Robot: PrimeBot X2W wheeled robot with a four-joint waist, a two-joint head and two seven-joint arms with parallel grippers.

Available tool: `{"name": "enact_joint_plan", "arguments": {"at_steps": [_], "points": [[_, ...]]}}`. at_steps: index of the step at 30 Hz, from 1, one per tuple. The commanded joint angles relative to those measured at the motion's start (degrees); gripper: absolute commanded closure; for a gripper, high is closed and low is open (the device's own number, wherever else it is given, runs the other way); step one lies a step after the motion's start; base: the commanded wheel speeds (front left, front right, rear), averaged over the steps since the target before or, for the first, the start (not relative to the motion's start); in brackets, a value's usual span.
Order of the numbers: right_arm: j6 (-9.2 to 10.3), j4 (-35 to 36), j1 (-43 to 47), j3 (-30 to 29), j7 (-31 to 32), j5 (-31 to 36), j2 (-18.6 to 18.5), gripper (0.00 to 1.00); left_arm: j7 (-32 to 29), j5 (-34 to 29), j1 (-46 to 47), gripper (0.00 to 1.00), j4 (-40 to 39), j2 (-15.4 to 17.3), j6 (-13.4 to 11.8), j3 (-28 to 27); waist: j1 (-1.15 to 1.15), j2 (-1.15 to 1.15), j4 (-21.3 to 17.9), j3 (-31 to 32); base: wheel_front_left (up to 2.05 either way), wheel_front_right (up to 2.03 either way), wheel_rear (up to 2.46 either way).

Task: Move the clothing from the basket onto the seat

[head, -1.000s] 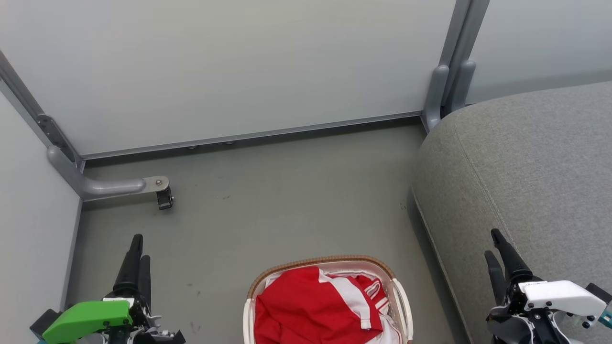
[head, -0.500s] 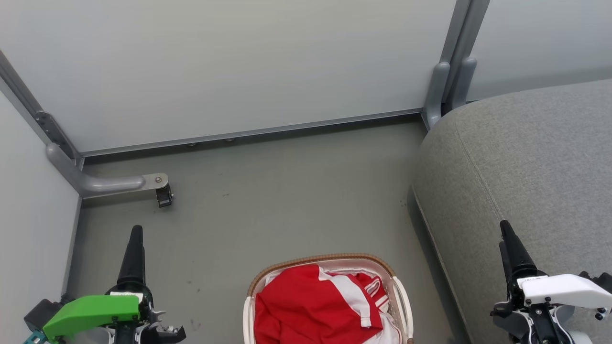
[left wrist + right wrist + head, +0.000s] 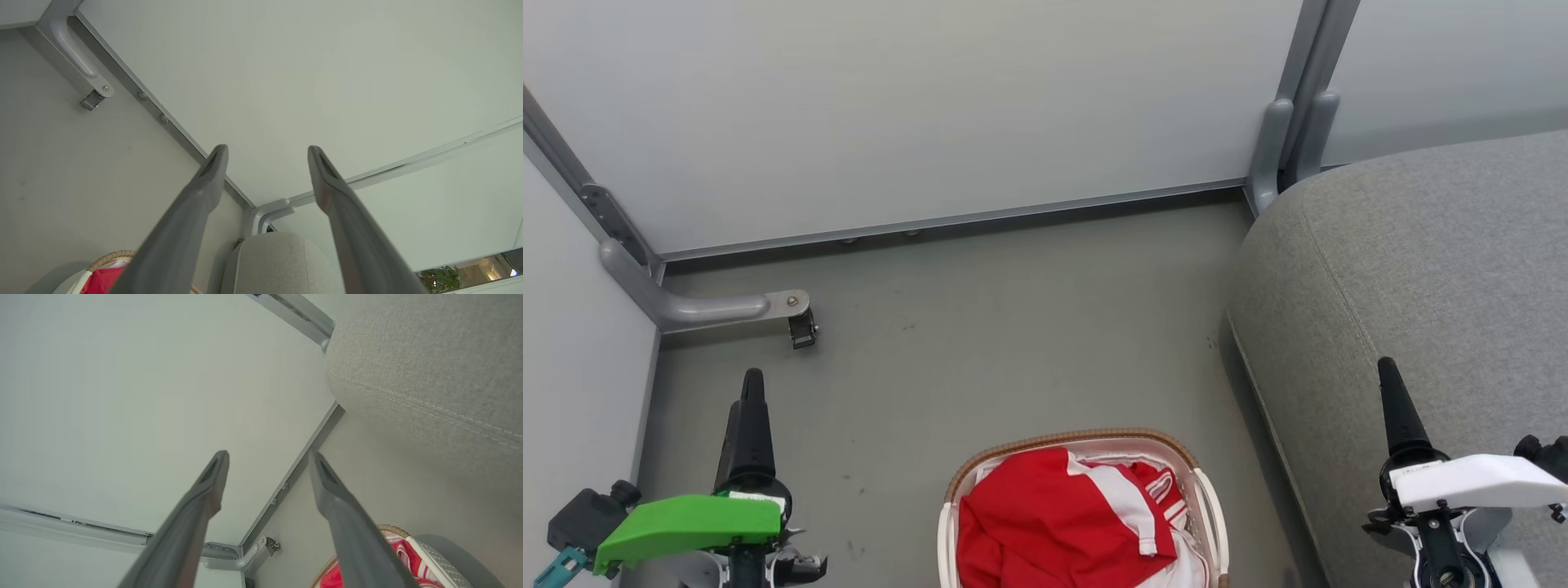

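Red striped clothing point(image 3: 1054, 523) is lying bunched inside the basket point(image 3: 1078, 435), which is sitting on the floor point(image 3: 980, 343) beside the grey seat point(image 3: 1421, 269). Either side, left gripper point(image 3: 267, 149) and right gripper point(image 3: 268, 454) are hovering, jaws apart, holding nothing.

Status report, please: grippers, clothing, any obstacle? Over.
Both open, empty: left gripper, right gripper. Bright red striped fabric clothing in oval white plastic basket, not yet on large grey fabric seat. No obstacle seen.
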State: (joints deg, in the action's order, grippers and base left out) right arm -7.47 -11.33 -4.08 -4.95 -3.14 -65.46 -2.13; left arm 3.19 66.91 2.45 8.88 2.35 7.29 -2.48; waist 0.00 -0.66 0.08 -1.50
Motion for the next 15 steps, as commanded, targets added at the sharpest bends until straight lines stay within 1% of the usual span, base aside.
{"name": "enact_joint_plan", "arguments": {"at_steps": [1, 5, 15], "points": [[-0.02, 1.1, -1.0, 0.3, -0.6, 2.3, -0.4, 0.0, 0.6, -2.4, -0.1, 0.0, -1.2, 0.4, 0.1, 0.0, 0.0, 0.22, 0.0, 0.0, 0.0, 0.0, 0.0], [-0.02, 0.6, -0.8, 1.0, -1.4, 6.8, -0.4, 0.0, 1.3, -6.1, -0.4, 0.0, -1.3, 0.4, 0.1, 0.6, 0.0, 0.24, 0.0, -0.1, 0.0, 0.0, 0.0], [-0.02, 0.2, -0.5, 2.0, -3.2, 15.6, -0.5, 0.0, 3.1, -15.6, -1.3, 0.0, -0.5, 0.4, 0.2, 2.0, 0.0, 0.29, 0.0, -0.1, 0.0, 0.0, 0.0]]}}
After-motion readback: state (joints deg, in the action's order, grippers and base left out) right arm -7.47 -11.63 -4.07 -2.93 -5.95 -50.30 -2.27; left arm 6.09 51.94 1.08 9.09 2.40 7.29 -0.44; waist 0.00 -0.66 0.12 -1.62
